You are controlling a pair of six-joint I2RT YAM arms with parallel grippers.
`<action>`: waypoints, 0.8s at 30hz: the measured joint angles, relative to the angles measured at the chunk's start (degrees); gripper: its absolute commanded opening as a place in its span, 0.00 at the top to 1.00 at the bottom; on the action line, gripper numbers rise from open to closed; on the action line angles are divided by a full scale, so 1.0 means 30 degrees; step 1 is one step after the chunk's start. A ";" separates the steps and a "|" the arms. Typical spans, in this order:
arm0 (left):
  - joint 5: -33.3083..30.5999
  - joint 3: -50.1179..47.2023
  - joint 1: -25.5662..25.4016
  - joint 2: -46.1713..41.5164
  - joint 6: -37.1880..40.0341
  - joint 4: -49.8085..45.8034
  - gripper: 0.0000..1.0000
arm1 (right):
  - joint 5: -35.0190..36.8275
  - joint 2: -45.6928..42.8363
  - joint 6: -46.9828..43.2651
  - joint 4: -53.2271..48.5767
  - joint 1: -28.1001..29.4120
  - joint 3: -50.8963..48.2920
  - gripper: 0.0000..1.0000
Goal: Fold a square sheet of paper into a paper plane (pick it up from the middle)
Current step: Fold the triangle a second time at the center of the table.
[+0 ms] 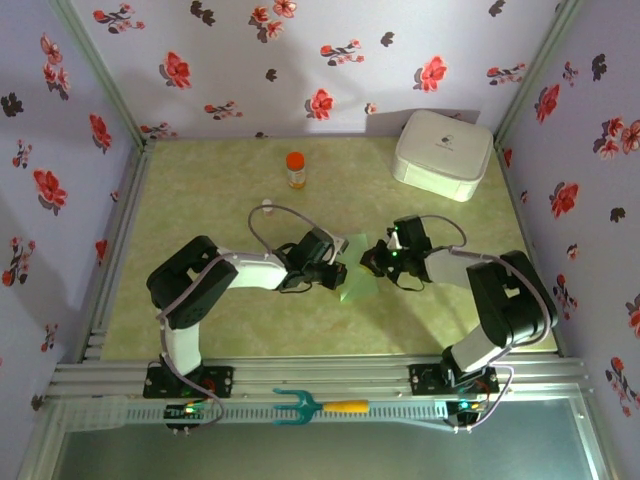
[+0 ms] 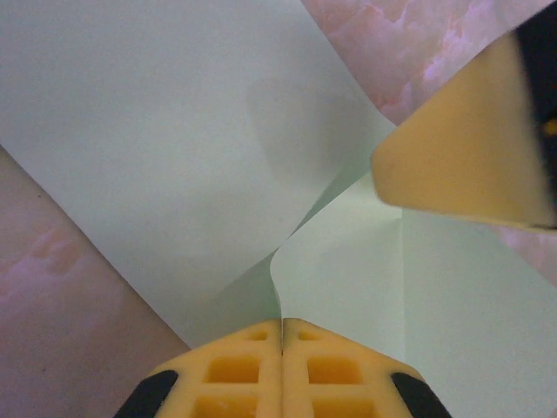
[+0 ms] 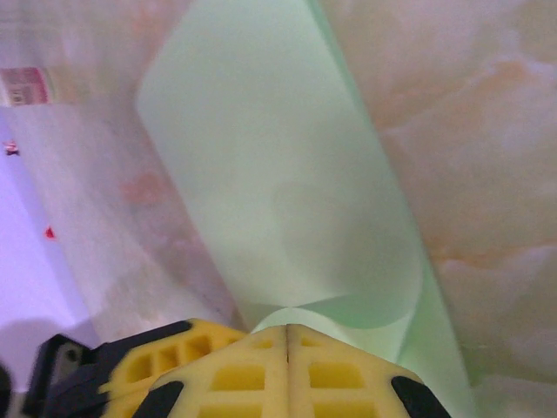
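The square sheet of paper point(image 1: 356, 284), pale mint green, lies mid-table between my two grippers, partly lifted and curled; it has no pointed paper plane shape. My left gripper point(image 1: 338, 272) is shut on one edge of it: in the left wrist view the sheet point(image 2: 174, 148) bends up into the closed jaws of the left gripper point(image 2: 282, 324), with a straight crease to the right. My right gripper point(image 1: 376, 258) is shut on the opposite side; in the right wrist view the paper point(image 3: 278, 174) rolls into the closed right gripper point(image 3: 287, 331). The two grippers are almost touching.
A white rounded box point(image 1: 443, 152) stands at the back right. An orange-capped bottle point(image 1: 295, 170) and a small white item point(image 1: 266, 207) sit behind the left arm. A teal fork-shaped tool point(image 1: 300, 405) with a yellow handle lies on the front rail. Floral walls enclose the table.
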 measured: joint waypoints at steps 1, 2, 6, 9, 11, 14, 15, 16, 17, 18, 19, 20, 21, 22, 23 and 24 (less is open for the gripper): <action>0.0000 0.0015 0.0000 0.0000 0.0000 -0.0044 0.95 | 0.0073 0.0175 -0.0007 0.0000 -0.0022 -0.0131 1.00; 0.0007 0.0022 0.0000 0.0000 0.0000 -0.0051 0.94 | 0.0146 0.0401 -0.0022 -0.0007 -0.0058 -0.0306 1.00; 0.0015 0.0051 0.0000 0.0022 0.0000 -0.0066 0.95 | -0.0226 0.0627 0.0000 0.0780 -0.0364 -0.0685 1.00; 0.0007 0.0058 0.0000 0.0022 0.0007 -0.0058 0.94 | -0.0386 0.0561 0.0073 0.0918 -0.0474 -0.0772 1.00; 0.0015 0.0058 0.0000 0.0022 0.0000 -0.0073 0.95 | -0.0372 0.0386 0.0080 0.0787 -0.0619 -0.0772 1.00; 0.0015 0.0080 0.0000 0.0022 0.0007 -0.0117 0.94 | -0.0379 -0.0073 0.0066 0.0474 -0.0882 -0.0721 1.00; 0.0015 0.0095 0.0000 0.0022 0.0007 -0.0146 0.95 | -0.0379 -0.0175 0.0051 0.0277 -0.0918 -0.0583 1.00; 0.0015 0.0095 0.0000 0.0022 0.0000 -0.0175 0.94 | -0.0379 -0.0182 -0.0007 0.0182 -0.0954 -0.0452 1.00; 0.0015 0.0095 0.0000 0.0022 0.0007 -0.0189 0.95 | -0.0372 -0.0175 -0.0080 0.0073 -0.0976 -0.0277 1.00; 0.0015 0.0095 0.0000 0.0022 0.0007 -0.0182 0.95 | -0.0364 -0.0175 -0.0138 -0.0029 -0.0984 -0.0146 1.00; 0.0015 0.0095 0.0000 0.0022 0.0007 -0.0189 0.95 | -0.0357 -0.0160 -0.0197 -0.0095 -0.0984 -0.0087 1.00; 0.0015 0.0095 0.0000 0.0022 0.0007 -0.0189 0.94 | -0.0291 -0.0080 -0.0262 -0.0117 -0.0984 -0.0051 1.00; 0.0015 0.0095 0.0000 0.0022 0.0000 -0.0189 0.95 | -0.0189 0.0095 -0.0291 -0.0138 -0.0984 -0.0051 1.00; 0.0015 0.0095 0.0000 0.0022 0.0000 -0.0189 0.94 | -0.0044 0.0284 -0.0299 -0.0197 -0.0984 -0.0051 1.00; 0.0015 0.0095 0.0000 0.0022 0.0007 -0.0189 0.95 | 0.0146 0.0525 -0.0299 -0.0270 -0.1005 -0.0073 1.00; 0.0022 0.0095 0.0000 0.0022 0.0000 -0.0197 0.95 | 0.0058 0.0721 -0.0291 -0.0146 -0.1093 -0.0146 1.00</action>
